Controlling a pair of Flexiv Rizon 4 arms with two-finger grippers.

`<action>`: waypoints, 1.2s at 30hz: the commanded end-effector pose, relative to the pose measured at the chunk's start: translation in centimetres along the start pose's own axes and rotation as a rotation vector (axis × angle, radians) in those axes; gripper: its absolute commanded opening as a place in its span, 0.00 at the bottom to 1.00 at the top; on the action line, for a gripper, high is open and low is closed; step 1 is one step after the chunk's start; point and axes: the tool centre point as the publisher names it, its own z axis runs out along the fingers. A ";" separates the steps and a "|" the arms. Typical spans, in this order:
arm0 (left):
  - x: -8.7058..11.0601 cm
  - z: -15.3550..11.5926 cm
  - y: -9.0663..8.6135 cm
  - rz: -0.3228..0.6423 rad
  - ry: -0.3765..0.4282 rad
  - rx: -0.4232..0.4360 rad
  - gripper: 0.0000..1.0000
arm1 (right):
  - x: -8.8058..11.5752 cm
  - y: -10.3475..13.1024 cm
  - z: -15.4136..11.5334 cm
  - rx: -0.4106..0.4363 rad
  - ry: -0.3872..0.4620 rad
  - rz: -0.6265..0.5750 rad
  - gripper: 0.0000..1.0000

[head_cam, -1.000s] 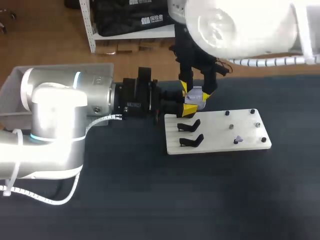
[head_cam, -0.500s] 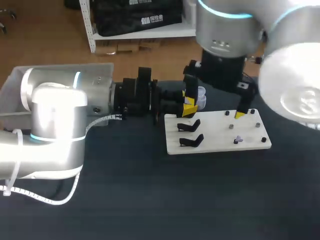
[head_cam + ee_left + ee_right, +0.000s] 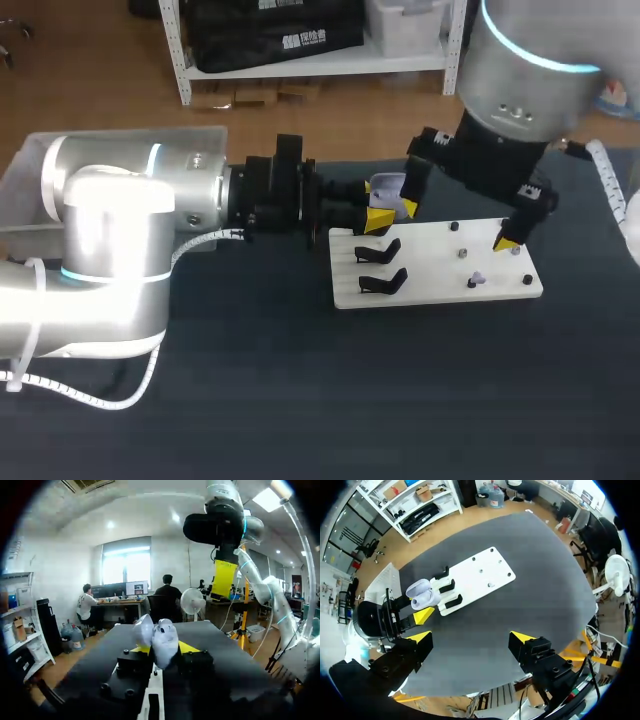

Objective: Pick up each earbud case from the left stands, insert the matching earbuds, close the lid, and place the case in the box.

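The left gripper (image 3: 385, 212) is clamped on the pale earbud case (image 3: 388, 186), one yellow finger on each side. It holds the case in the air just off the back left corner of the white board (image 3: 440, 262), above the tabletop (image 3: 300, 400). From the left wrist view the case (image 3: 159, 637) looks to have its lid swung up. The right gripper (image 3: 457, 222) hangs over the board with its fingers spread very wide and nothing in them. A small pale piece near the front right of the board looks like an earbud (image 3: 477, 279), well apart from the two black stands (image 3: 380, 250). As I read it, the job now is fetching that earbud for the case. The right gripper would do best to narrow its fingers a good deal before coming down, centre over the little piece and pinch it lightly so it doesn't skitter away. The left should hold the case steady, open side up.
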 end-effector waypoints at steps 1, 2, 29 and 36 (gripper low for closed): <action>0.2 0.0 -0.1 0.005 -0.009 -0.006 0.00 | 0.1 -0.4 0.1 -0.022 -0.007 0.003 1.00; 0.2 0.0 -0.1 0.005 -0.009 -0.006 0.00 | 0.1 -0.4 0.1 -0.022 -0.007 0.003 1.00; 0.2 0.0 -0.1 0.005 -0.009 -0.006 0.00 | -0.2 -5.9 9.7 -0.100 -0.115 -0.140 1.00; 0.2 0.0 -0.1 0.005 -0.009 -0.006 0.00 | -1.6 -6.3 12.5 -0.077 -0.080 -0.078 0.89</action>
